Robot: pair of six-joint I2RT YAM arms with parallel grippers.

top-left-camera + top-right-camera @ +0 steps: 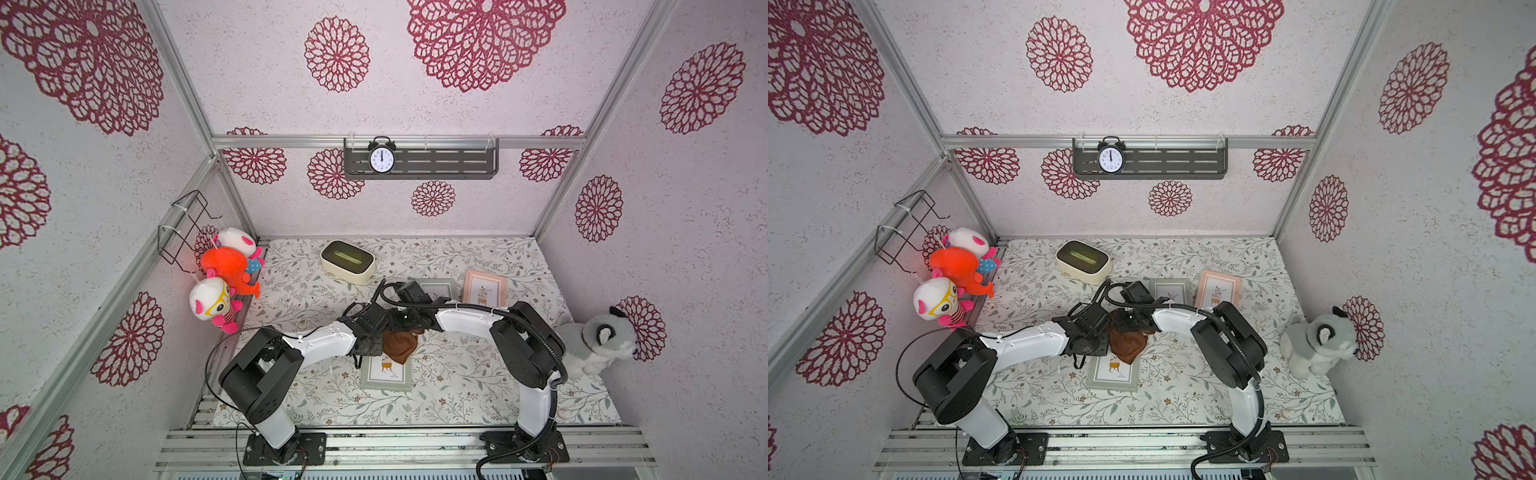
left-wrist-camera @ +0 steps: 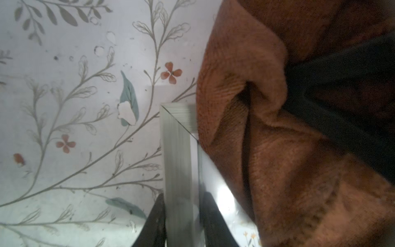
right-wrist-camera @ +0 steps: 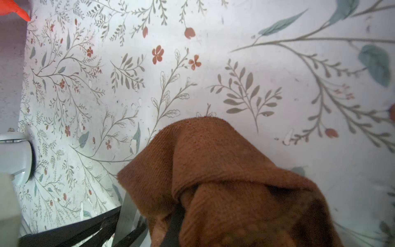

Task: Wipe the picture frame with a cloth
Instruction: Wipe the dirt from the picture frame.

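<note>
Lying nearest the arm bases on the floral table (image 1: 457, 395), a grey-green picture frame (image 1: 386, 376) shows a small orange drawing on white. The left gripper (image 1: 366, 347) is closed narrowly on the frame's border beside its far left corner. In the left wrist view its two black fingers (image 2: 157, 220) sit either side of that pale rail. A rust-brown cloth (image 1: 400, 348) hangs bunched over the frame's far edge, covering part of the glass. The right gripper (image 1: 406, 322), just beyond, is clamped tight on the cloth's upper folds, and the fabric drapes down from it. Farther back are a second grey frame (image 1: 441, 286) and a pink frame (image 1: 485, 287), side by side. Farther still, toward the left, sits a cream tissue box (image 1: 348, 262). On the back wall, a dark shelf (image 1: 457, 164) carries a black alarm clock (image 1: 382, 158).
</note>
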